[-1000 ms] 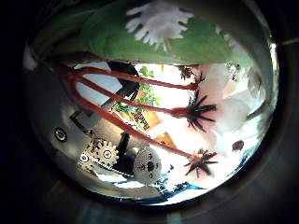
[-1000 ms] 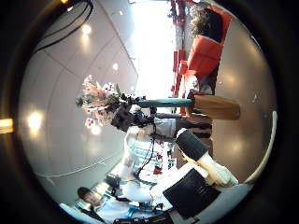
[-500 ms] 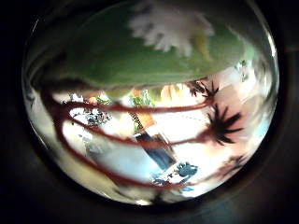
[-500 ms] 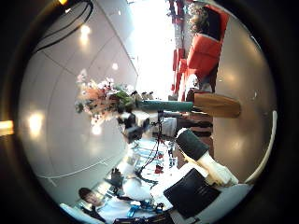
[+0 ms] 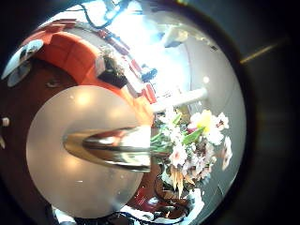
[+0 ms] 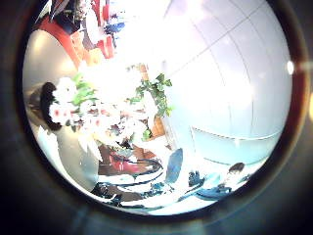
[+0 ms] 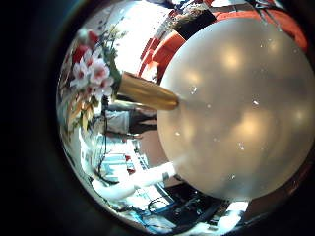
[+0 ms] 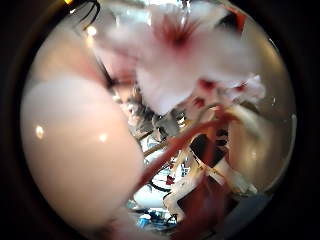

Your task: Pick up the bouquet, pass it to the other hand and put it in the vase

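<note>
In the left little finger side palm view a tall slim vase stands on a round table, and the bouquet spreads at its mouth. The right little finger side palm view shows the same vase with the bouquet at its top. In the right thumb side palm view the flowers and their stems fill the picture, very close to my right hand. In the left thumb side palm view the bouquet is small and away from my left hand.
The round table fills much of the right little finger side palm view, with only the vase on it. Seats stand beyond the table's edge in the left little finger side palm view.
The flowers and stems that filled the left thumb side palm view are now small and distant. The bouquet that was far off in the right thumb side palm view now fills it.
</note>
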Robot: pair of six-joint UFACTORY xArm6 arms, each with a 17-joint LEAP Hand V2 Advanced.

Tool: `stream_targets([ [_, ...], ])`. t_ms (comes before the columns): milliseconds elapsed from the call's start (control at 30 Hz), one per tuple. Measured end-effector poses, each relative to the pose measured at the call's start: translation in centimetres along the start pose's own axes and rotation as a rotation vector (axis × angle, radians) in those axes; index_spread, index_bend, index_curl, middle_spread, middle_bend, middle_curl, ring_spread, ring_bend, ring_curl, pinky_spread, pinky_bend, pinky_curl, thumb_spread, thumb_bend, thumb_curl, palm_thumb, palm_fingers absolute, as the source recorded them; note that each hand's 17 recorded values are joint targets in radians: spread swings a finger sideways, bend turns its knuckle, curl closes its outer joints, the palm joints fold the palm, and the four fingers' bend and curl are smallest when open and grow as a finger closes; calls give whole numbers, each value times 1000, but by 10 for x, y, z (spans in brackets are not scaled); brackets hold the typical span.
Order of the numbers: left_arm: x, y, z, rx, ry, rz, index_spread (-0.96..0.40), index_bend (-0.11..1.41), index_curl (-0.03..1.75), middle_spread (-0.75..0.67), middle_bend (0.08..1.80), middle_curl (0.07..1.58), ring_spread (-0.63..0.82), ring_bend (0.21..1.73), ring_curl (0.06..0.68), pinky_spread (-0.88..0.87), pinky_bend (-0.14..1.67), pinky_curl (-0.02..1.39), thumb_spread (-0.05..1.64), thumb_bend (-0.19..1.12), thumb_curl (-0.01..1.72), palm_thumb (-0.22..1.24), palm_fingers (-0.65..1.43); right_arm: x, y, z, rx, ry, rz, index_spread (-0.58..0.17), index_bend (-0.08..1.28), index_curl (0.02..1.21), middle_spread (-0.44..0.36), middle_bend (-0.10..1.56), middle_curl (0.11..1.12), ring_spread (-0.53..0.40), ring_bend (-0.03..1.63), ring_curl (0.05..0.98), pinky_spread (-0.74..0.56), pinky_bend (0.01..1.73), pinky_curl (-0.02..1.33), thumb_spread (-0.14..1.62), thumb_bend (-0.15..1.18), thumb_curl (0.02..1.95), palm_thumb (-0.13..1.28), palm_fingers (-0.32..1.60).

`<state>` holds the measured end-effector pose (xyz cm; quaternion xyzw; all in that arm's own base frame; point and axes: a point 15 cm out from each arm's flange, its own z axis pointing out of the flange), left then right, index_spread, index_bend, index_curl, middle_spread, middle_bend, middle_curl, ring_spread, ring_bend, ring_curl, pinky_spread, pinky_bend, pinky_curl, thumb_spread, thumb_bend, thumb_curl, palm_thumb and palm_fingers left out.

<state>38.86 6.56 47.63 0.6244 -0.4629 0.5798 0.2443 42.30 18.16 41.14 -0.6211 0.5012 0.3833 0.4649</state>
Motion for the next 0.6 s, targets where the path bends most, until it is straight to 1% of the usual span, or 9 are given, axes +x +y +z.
stream_targets([
  [67, 5, 4, 0, 2, -8, 5, 261, 129, 394, 615, 172, 280, 662, 566, 165, 590, 173, 440, 877, -34, 366, 121, -135, 2, 1, 1, -5, -3, 3, -241, 176, 315, 158, 178, 270, 231, 376, 269, 456, 464, 311, 1044, -21, 543, 756, 64],
  [200, 10, 15, 2, 10, -18, -3, 266, 139, 354, 611, 172, 267, 668, 547, 165, 594, 178, 402, 875, -34, 355, 123, -110, 22, 3, 6, -39, 0, 42, -251, 151, 301, 131, 192, 281, 216, 426, 275, 461, 487, 308, 1035, -20, 549, 756, 149],
  [267, 13, 22, 4, 22, -28, -12, 266, 143, 339, 610, 173, 262, 668, 542, 166, 594, 180, 387, 875, -34, 351, 124, -99, 32, 6, 13, -96, -7, 58, -262, 155, 300, 106, 201, 290, 203, 434, 280, 458, 495, 313, 1022, -13, 556, 785, 156],
  [367, 15, 27, 4, 48, -51, -22, 272, 157, 326, 606, 172, 254, 668, 531, 168, 593, 182, 368, 881, -34, 346, 126, -80, 35, 7, 23, -217, -47, 43, -273, 162, 299, 80, 215, 305, 181, 418, 277, 441, 482, 310, 1015, -18, 569, 795, 146],
  [467, 17, 35, 6, 55, -72, -22, 273, 164, 320, 604, 174, 249, 669, 524, 169, 590, 182, 351, 883, -33, 343, 128, -66, 36, 16, 33, -324, -85, 27, -278, 165, 298, 71, 207, 311, 166, 405, 272, 429, 471, 305, 1012, -19, 576, 796, 138],
  [600, 25, 45, 7, 56, -78, -7, 273, 167, 317, 592, 175, 244, 672, 518, 172, 584, 186, 335, 884, -33, 340, 129, -55, 33, 20, 40, -349, -76, 7, -277, 171, 300, 66, 199, 318, 164, 387, 264, 418, 456, 298, 1017, -19, 581, 794, 137],
])
